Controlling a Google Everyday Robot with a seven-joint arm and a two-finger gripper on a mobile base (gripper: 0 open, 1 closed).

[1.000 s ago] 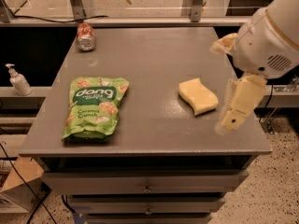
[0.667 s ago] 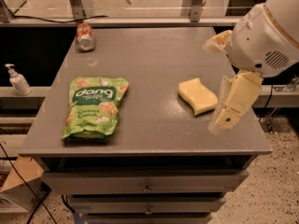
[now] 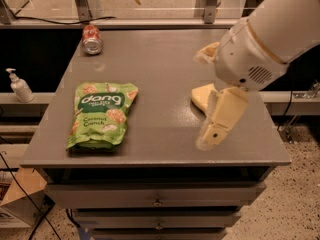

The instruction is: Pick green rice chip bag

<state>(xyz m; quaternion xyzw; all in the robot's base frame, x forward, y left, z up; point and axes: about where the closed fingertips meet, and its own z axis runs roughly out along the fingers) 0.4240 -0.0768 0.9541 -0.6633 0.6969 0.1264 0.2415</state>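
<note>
Gripper (image 3: 202, 100): over the right side of the table (image 3: 165, 74), spread wide, holding nothing.
Sponge (image 3: 202, 95): pale yellow, partly hidden behind the lower finger.
Green chip bag (image 3: 102, 115): flat on the table's left half, well apart from the gripper.
Red can (image 3: 92, 38): far left corner.

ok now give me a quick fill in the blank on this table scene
1. The white lettering on the green rice chip bag reads ____.
2. The can near the far edge of the table is ____ in colour.
3. The gripper hangs right by the pale yellow ____, well apart from the bag.
Missing words: dang; red; sponge
</note>
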